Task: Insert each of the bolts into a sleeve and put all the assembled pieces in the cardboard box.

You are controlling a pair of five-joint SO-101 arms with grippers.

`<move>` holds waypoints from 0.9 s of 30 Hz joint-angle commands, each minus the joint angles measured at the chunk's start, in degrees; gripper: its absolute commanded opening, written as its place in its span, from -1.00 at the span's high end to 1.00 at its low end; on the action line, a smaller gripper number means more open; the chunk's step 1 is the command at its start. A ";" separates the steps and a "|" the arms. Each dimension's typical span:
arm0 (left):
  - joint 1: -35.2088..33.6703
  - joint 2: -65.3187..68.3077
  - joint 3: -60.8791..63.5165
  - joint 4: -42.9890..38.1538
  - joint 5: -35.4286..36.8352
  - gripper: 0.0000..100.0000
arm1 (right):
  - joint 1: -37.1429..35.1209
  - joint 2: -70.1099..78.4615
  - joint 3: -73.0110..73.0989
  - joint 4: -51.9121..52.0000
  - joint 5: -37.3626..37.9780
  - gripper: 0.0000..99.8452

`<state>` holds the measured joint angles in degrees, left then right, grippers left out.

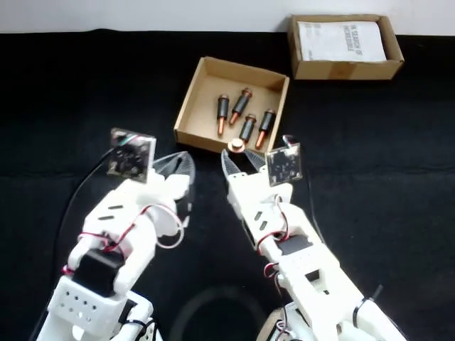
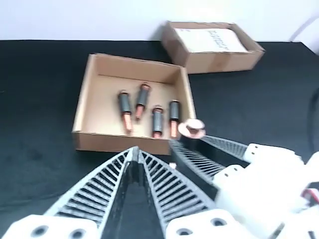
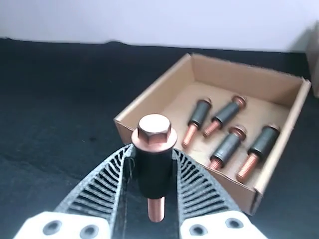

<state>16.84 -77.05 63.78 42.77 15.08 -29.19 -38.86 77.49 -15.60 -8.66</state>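
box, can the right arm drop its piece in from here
Likely yes: the right claw holds the piece just short of the box, whose top is open, with nothing between.

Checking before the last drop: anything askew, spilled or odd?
Nothing stands out. Four pieces lie inside the box, roughly parallel, none spilled on the table. The fifth piece sits upright in the right claw, by the box's near wall. The left claw is shut and empty.
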 commanded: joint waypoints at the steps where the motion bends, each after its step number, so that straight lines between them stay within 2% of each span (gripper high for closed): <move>1: -4.79 -5.49 4.79 -0.26 -0.44 0.98 | 2.59 -2.77 -9.36 9.71 -3.43 0.99; 4: -9.10 -10.33 10.42 -0.26 -0.44 0.98 | 4.70 -2.07 -18.95 24.04 -10.55 0.99; 7: -12.79 -15.96 16.40 -1.49 -0.44 0.98 | 4.97 -0.04 -28.26 35.47 -10.81 0.99; 12: -18.59 -26.07 27.74 -8.79 -0.44 0.98 | 4.97 7.52 -41.98 45.67 -10.81 0.99; 16: -20.70 -26.95 32.75 -13.01 -0.18 0.98 | 4.88 16.13 -53.32 53.49 -10.81 0.99; 27: -21.49 -25.98 33.36 -11.60 -0.09 0.98 | 4.88 48.92 -90.33 74.24 -10.64 0.99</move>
<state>-4.18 -102.99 96.04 30.37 15.08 -24.88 3.16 0.13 54.11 -19.03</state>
